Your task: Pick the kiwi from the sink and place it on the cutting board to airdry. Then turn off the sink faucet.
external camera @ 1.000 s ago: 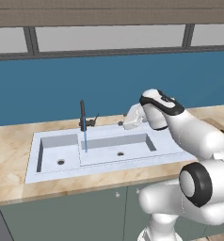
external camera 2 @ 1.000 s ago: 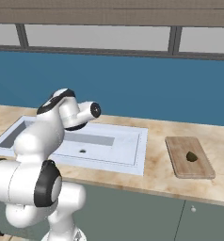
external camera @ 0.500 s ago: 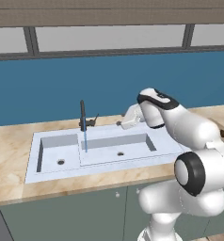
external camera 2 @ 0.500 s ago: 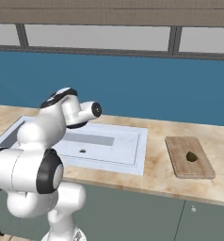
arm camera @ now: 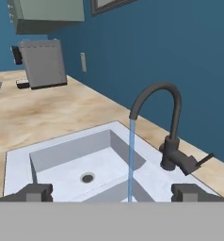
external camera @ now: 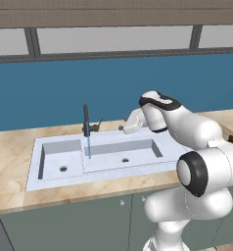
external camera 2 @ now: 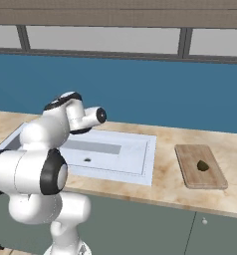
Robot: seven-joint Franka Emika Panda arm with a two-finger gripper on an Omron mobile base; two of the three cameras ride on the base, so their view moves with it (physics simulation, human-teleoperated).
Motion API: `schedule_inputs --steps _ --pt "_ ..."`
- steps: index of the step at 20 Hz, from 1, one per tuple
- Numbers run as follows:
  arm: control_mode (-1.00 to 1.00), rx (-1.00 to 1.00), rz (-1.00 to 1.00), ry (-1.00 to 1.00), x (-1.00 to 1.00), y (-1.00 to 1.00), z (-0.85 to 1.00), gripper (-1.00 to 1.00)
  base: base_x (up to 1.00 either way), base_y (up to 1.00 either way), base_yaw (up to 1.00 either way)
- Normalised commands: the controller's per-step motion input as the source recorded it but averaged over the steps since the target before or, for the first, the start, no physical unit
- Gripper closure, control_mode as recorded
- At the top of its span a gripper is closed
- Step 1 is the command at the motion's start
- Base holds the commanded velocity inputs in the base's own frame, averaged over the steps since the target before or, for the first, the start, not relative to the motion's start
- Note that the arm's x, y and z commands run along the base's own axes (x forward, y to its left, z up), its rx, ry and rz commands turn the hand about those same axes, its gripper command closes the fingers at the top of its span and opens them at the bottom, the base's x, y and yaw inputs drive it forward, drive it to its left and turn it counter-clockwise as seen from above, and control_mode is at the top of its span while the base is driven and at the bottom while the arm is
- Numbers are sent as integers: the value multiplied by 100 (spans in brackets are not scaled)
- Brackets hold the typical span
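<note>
The kiwi (external camera 2: 202, 165) lies on the wooden cutting board (external camera 2: 190, 172), on the counter to the right of the white sink (external camera 2: 147, 160). The dark faucet (external camera: 86, 120) stands at the back rim of the sink (external camera: 35, 169), and a blue stream of water (external camera: 89, 146) falls from it into the basin. My gripper (external camera: 123, 128) hovers over the back of the sink, a little right of the faucet, and points at it. In the hand view the faucet (arm camera: 173, 123) with its side lever (arm camera: 203, 160) is ahead, and the gripper (arm camera: 113, 193) is open and holds nothing.
A blue wall runs close behind the faucet. In the hand view a grey appliance (arm camera: 42, 63) stands on the far counter beyond the small basin's drain (arm camera: 87, 178). My white arm (external camera 2: 46, 144) covers the left half of the sink in the right base view.
The hand has shifted slightly left toward the faucet and the elbow has swung. The kiwi stays on the board and the water keeps running.
</note>
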Motion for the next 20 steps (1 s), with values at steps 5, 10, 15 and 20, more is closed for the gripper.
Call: schedule_inputs --steps 5,10,15,20 --pt "-100 0 3 0 21 0 -14 -100 0 0 0" --pt "-100 0 6 0 19 0 -17 -100 0 0 0" --pt "-100 0 10 0 19 2 -12 -100 0 0 0" --pt "-100 0 8 0 31 3 -1 -100 0 0 0"
